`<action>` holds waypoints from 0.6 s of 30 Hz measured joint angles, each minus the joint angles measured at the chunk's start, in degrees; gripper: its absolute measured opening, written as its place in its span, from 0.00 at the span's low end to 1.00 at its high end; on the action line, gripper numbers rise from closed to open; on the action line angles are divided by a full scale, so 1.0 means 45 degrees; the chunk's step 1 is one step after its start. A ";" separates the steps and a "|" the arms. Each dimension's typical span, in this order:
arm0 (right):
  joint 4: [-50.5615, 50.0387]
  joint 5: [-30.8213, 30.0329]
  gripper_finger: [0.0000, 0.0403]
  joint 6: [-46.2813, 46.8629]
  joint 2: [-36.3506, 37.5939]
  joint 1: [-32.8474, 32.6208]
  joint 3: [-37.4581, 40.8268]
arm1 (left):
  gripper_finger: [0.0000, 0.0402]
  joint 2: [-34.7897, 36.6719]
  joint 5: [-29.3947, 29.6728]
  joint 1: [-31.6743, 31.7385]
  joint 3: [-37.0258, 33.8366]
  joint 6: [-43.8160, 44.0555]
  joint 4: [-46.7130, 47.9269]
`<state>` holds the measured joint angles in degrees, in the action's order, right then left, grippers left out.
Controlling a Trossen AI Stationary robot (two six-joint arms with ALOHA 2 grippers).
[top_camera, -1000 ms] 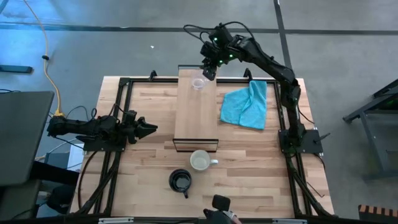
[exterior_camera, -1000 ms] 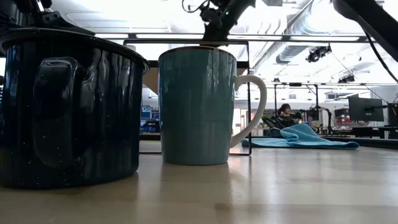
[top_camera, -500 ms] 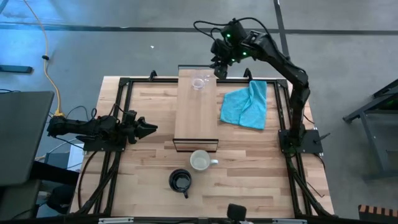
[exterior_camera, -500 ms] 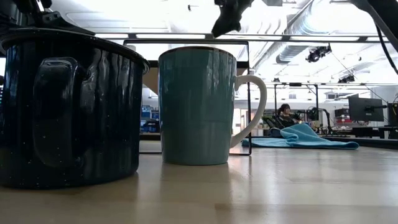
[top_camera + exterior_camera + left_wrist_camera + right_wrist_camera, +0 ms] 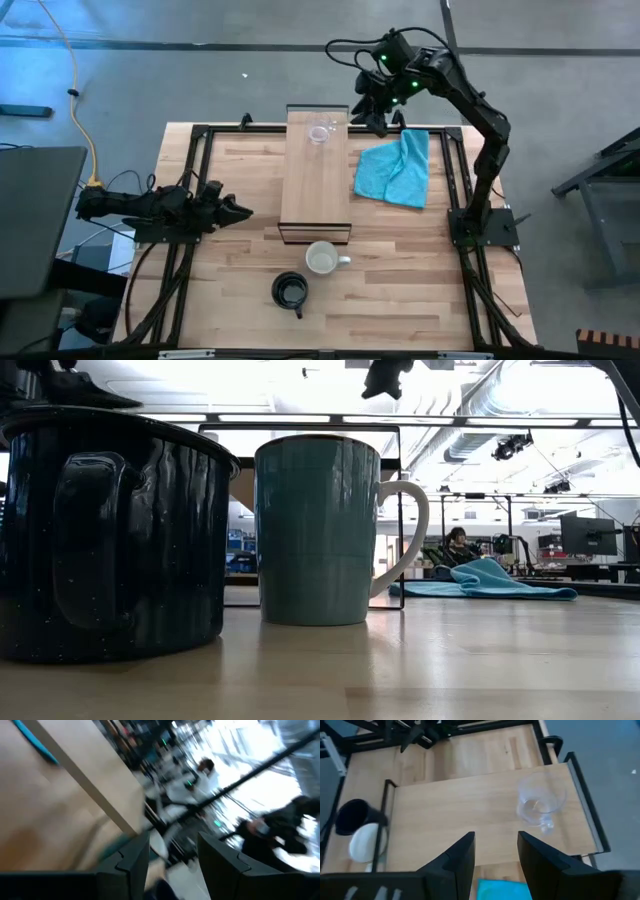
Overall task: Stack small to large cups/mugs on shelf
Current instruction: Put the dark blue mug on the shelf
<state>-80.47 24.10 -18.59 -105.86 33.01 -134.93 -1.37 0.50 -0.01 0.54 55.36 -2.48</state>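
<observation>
A clear glass cup (image 5: 320, 133) (image 5: 540, 802) stands upright on the far end of the light-wood shelf (image 5: 315, 185) (image 5: 470, 815). The white mug (image 5: 322, 259) (image 5: 320, 530) and the black mug (image 5: 290, 291) (image 5: 110, 530) stand on the table in front of the shelf's near end. My right gripper (image 5: 372, 118) (image 5: 495, 855) hangs open in the air by the table's far edge, to the right of the cup, holding nothing. My left gripper (image 5: 237, 211) (image 5: 172, 855) waits at the table's left side, pointing level toward the shelf, open with nothing between its fingers.
A turquoise cloth (image 5: 395, 168) (image 5: 490, 580) lies crumpled on the table right of the shelf, just under and near my right gripper. A dark metal frame (image 5: 200, 135) runs around the tabletop. Bare wood lies left of the shelf and along the near right.
My right gripper has risen and drawn away from the glass cup toward the table's right, staying open. The cup keeps standing on the shelf's far end. My left gripper has rolled a little about its own line without shifting place.
</observation>
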 joint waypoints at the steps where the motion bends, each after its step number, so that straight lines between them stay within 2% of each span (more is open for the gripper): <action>1: -0.0129 0.0024 0.34 -0.0033 0.0081 0.0000 0.0000 | 0.38 0.0000 -0.0460 -0.0004 0.0000 0.0220 0.0000; 3: -0.0258 0.0189 0.34 -0.0123 0.0280 0.0000 0.0000 | 0.38 0.0000 -0.1312 -0.0004 0.0000 0.0868 0.0000; 6: -0.0261 0.0833 0.34 -0.0152 0.0583 0.0017 0.0000 | 0.38 0.0000 -0.1898 -0.0009 0.0000 0.1591 -0.0010; 14: 0.0058 0.2389 0.34 -0.0320 0.1544 0.0019 0.0000 | 0.38 0.0000 -0.2012 -0.0009 0.0000 0.1929 -0.0006; 18: 0.0529 0.3197 0.34 -0.0585 0.2214 0.0019 0.0000 | 0.38 -0.0004 -0.1818 -0.0009 0.0000 0.0663 0.0109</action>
<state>-78.09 38.48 -21.22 -95.90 33.10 -134.93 -1.39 -7.68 -0.05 0.54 58.35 -1.99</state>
